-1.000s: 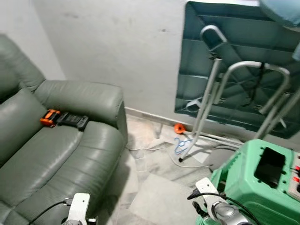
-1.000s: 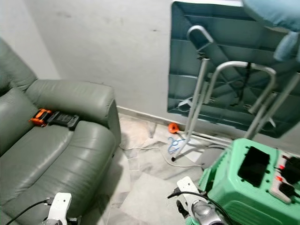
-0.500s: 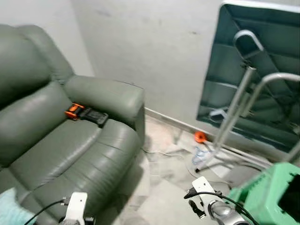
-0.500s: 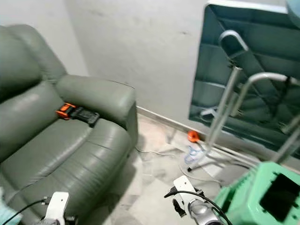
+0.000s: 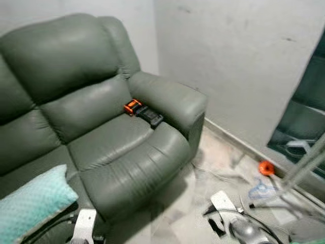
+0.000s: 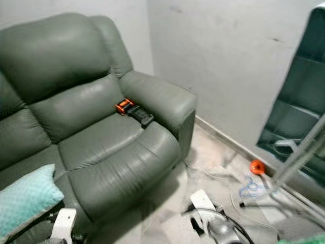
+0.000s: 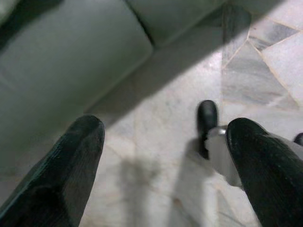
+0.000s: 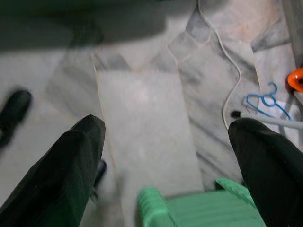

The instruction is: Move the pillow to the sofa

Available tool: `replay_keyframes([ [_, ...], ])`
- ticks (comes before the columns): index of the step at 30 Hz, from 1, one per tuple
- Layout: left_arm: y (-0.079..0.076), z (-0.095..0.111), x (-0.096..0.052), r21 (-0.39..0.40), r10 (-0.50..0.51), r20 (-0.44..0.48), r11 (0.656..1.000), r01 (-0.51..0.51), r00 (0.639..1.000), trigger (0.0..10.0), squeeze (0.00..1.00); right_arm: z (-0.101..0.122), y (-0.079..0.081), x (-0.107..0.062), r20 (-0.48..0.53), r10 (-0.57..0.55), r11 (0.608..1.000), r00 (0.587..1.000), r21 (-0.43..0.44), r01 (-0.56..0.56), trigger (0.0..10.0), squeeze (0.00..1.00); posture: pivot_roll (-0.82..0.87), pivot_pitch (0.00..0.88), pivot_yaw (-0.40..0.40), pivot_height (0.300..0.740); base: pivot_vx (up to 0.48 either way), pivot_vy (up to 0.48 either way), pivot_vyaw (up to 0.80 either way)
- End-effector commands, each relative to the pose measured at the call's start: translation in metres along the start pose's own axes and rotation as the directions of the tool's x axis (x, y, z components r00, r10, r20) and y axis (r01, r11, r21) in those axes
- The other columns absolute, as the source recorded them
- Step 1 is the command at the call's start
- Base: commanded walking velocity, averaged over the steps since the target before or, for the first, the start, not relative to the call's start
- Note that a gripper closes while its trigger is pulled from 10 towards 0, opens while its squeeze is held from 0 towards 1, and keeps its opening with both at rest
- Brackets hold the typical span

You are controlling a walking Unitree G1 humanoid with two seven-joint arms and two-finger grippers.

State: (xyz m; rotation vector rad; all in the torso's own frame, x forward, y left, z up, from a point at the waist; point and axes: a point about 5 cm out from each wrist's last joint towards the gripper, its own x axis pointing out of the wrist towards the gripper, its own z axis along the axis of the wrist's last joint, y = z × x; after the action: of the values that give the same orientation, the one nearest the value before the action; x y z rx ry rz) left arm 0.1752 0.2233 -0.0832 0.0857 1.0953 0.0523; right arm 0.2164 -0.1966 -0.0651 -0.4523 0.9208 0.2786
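The pale turquoise fabric pillow with a fine dotted weave (image 5: 31, 207) is likely light and soft, so it will bend and sink under the fingers and will not slip easily, and it cannot break. A good place to take hold is probably the free corner that points toward the seat, or the upper edge, where the filling is thin enough to be pinched between two fingers; a grip in the thick middle may only push the stuffing away. The pillow looks plump and square-cornered, and part of it is cut off by the frame edge. It lies at the robot's left, low in the eye views, against the front of the grey-green leather recliner sofa (image 5: 101, 117); whether it rests on the seat or leans beside it cannot be told. A small orange and black device (image 6: 133, 110) lies on the seat next to the armrest. The left hand (image 7: 165, 156) is wide open and empty above the marble floor (image 7: 156, 123) near the sofa base. The right hand (image 8: 165, 161) is also spread open, holding nothing, over the floor beside a green plastic pet carrier.
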Motion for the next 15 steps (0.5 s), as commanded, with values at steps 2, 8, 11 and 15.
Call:
replay_keyframes([
  [2, 0.0069, -0.0018, -0.0009, -0.004, 0.013, -0.008, 1.0, -0.013, 1.0, 10.0, 0.0, 0.0101, 0.0021, 0.0016, 0.029, 0.009, 1.0, 1.0, 0.001, -0.009, 10.0, 0.0, -0.06, 0.0, 0.044, 0.74, 0.0, 0.0, 0.8],
  [8, 0.0071, -0.0033, -0.001, -0.005, 0.014, -0.011, 1.0, -0.014, 1.0, 10.0, 0.0, 0.0094, 0.002, 0.0016, 0.024, 0.005, 1.0, 1.0, 0.012, -0.005, 10.0, 0.0, -0.06, 0.0, 0.044, 0.74, 0.0, 0.0, 0.13],
  [11, 0.0071, -0.0041, -0.0011, -0.007, 0.014, -0.012, 1.0, -0.014, 1.0, 10.0, 0.0, 0.0088, 0.002, 0.0015, 0.022, 0.003, 1.0, 1.0, 0.012, -0.003, 10.0, 0.0, -0.06, 0.0, 0.043, 0.74, 0.0, 0.0, 0.0],
  [15, 0.0074, -0.0045, -0.0012, -0.013, 0.014, -0.012, 1.0, -0.014, 1.0, 10.0, 0.0, 0.0087, 0.0016, 0.0015, 0.02, -0.001, 1.0, 1.0, 0.015, 0.001, 10.0, 0.0, -0.06, 0.0, 0.043, 0.74, 0.0, 0.0, 0.0],
])
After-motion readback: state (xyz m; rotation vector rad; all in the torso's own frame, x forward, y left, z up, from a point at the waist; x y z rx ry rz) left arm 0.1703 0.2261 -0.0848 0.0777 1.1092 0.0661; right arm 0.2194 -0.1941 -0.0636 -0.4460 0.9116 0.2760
